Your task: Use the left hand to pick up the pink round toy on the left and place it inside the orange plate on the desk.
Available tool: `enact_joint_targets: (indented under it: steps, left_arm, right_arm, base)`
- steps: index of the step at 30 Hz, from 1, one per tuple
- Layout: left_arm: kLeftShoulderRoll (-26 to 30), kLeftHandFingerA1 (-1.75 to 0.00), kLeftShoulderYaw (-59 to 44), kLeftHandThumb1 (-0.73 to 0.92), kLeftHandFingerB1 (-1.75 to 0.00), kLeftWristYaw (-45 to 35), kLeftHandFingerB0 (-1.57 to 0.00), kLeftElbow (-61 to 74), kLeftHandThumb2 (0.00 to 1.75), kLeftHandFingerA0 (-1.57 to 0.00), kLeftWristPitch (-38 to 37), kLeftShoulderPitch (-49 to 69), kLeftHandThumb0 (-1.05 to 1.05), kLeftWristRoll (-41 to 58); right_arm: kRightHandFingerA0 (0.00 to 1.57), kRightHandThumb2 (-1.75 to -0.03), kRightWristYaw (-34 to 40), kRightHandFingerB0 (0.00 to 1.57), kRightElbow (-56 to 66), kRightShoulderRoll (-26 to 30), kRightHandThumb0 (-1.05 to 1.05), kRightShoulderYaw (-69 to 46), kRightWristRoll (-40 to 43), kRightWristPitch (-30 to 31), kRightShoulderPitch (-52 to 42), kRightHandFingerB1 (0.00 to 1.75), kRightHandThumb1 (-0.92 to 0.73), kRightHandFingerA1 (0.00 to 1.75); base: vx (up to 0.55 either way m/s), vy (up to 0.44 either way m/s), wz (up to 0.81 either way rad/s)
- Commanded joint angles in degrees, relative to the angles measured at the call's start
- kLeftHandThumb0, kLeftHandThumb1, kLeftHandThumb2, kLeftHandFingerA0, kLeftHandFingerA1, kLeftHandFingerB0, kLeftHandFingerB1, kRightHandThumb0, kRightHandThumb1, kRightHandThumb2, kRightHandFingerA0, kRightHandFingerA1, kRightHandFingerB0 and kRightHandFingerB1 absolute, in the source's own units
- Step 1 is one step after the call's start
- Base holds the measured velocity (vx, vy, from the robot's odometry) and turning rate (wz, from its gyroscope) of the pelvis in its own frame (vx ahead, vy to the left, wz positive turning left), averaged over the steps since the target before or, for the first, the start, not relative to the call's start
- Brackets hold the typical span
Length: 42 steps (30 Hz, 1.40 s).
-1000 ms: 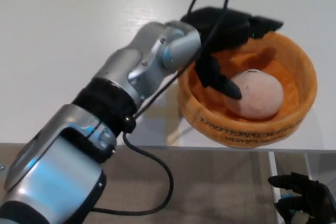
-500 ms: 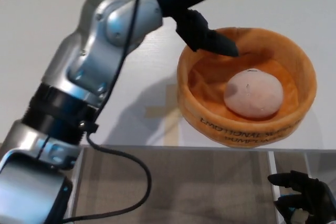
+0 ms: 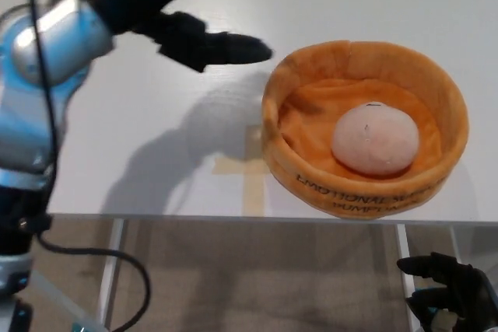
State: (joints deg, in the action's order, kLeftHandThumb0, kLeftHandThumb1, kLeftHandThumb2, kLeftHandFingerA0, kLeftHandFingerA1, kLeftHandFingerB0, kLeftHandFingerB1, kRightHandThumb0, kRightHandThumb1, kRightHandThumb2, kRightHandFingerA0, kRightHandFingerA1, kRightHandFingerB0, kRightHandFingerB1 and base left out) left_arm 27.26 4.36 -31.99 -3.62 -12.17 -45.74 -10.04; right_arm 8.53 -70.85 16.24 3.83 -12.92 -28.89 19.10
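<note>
The pink round toy (image 3: pixel 376 140) lies inside the orange plate (image 3: pixel 311 180), a soft bowl with raised walls at the right of the white desk (image 3: pixel 140 114). My left hand (image 3: pixel 198 5) hangs above the desk to the left of the plate, open, its black fingers spread and holding nothing. It is well apart from the toy. My right hand (image 3: pixel 451 297) shows at the bottom right, below the desk's front edge, with its fingers apart and nothing in it.
A cross of tan tape (image 3: pixel 247 167) marks the desk just left of the plate. The left arm's black cable (image 3: pixel 117 258) loops down in front of the desk. Brown floor shows below the desk edge.
My left hand has lifted out of the plate and swung back to the left, away from the toy. The toy stays in the plate. The right hand has not moved.
</note>
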Motion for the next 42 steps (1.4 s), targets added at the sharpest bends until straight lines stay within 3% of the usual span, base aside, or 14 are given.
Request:
enact_joint_targets:
  steps: [1, 11, 14, 15, 20, 21, 23, 24, 25, 30, 42]
  left_arm:
    - [20.77, -0.48, -25.28, 0.64, -0.49, -38.21, -0.67, 24.50, 0.58, -0.42, 35.46, 21.66, -0.22, 64.33]
    - [19.76, -0.52, -27.57, 0.60, -0.58, -42.85, -0.77, 24.42, 0.57, -0.45, 32.18, 34.14, -0.26, 64.27]
    - [18.63, -0.52, -25.12, 0.64, -0.56, -45.70, -0.76, 22.67, 0.58, -0.50, 32.59, 38.59, -0.25, 63.57]
    - [17.43, -0.56, -23.69, 0.64, -0.53, -47.17, -0.69, 21.04, 0.58, -0.52, 30.51, 40.40, -0.24, 61.76]
    - [14.61, -0.56, -20.52, 0.63, -0.49, -48.89, -0.68, 16.39, 0.58, -0.60, 24.90, 43.54, -0.26, 56.45]
    - [13.89, -0.68, -18.43, 0.53, -0.67, -48.37, -0.63, 13.00, 0.94, -0.57, 23.80, 44.41, -0.32, 52.60]
    - [13.65, -0.68, -16.77, 0.53, -0.67, -48.14, -0.63, 10.73, 0.94, -0.57, 23.71, 44.87, -0.32, 50.21]
    - [13.61, -0.58, -16.14, 0.68, -0.50, -47.68, -0.69, 10.09, 0.60, -0.65, 23.95, 45.12, -0.31, 49.29]
    - [11.82, -0.58, -14.11, 0.66, -0.47, -46.66, -0.69, 6.79, 0.58, -0.73, 23.94, 44.89, -0.21, 47.10]
    - [7.62, -0.57, -10.17, 0.64, -0.46, -46.14, -0.69, -0.82, 0.59, -0.78, 21.64, 43.87, -0.20, 42.81]
    - [1.81, -0.52, -3.65, 0.64, -0.41, -41.31, -0.63, -23.66, 0.59, -0.67, 19.51, 38.17, -0.25, 31.71]
  right_arm:
    - [0.62, -0.58, 0.19, 0.65, -0.77, 0.43, -0.10, -0.38, 0.05, 0.02, -1.66, 0.51, -0.63, 0.56]
    - [0.60, -0.58, 0.04, 0.65, -1.06, 0.20, -0.11, -0.48, 0.22, 0.36, -2.00, 0.50, -0.63, 0.54]
    - [0.62, -0.58, 0.37, 0.65, -1.14, 0.12, -0.11, -0.10, -0.21, 0.27, -2.53, 0.50, -0.64, 0.56]
    - [0.61, -0.58, 0.38, 0.65, -1.08, 0.11, -0.12, 0.03, -0.33, 0.43, -2.69, 0.49, -0.64, 0.55]
    - [0.63, -0.58, 0.57, 0.66, -1.17, 0.04, -0.12, 0.15, -0.45, 0.65, -3.08, 0.50, -0.64, 0.55]
    - [0.63, -0.58, 0.41, 0.65, -1.34, -0.10, -0.09, -0.06, -0.20, 0.24, -3.27, 0.51, -0.64, 0.57]
    - [0.63, -0.58, 0.11, 0.65, -1.41, -0.21, -0.09, -0.32, 0.13, -0.02, -3.44, 0.51, -0.64, 0.57]
    - [0.63, -0.58, 0.06, 0.65, -1.44, -0.24, -0.11, -0.34, 0.16, 0.07, -3.53, 0.51, -0.64, 0.56]
    - [0.63, -0.58, 0.21, 0.65, -1.44, -0.29, -0.11, -0.24, 0.05, 0.34, -3.73, 0.50, -0.64, 0.55]
    - [0.63, -0.58, 0.70, 0.65, -1.36, -0.36, -0.12, -0.07, -0.16, 0.36, -4.38, 0.50, -0.64, 0.55]
    - [0.65, -0.58, 0.59, 0.66, -1.43, -0.39, -0.11, -0.49, 0.15, 0.74, -3.19, 0.50, -0.64, 0.57]
  base:
    - [0.00, 0.000, 0.00]
    - [0.00, 0.000, 0.00]
    - [0.00, 0.000, 0.00]
    - [0.00, 0.000, 0.00]
    - [0.00, 0.000, 0.00]
    - [0.00, 0.000, 0.00]
    - [0.00, 0.000, 0.00]
    - [0.00, 0.000, 0.00]
    - [0.00, 0.000, 0.00]
    - [0.00, 0.000, 0.00]
    - [0.00, 0.000, 0.00]
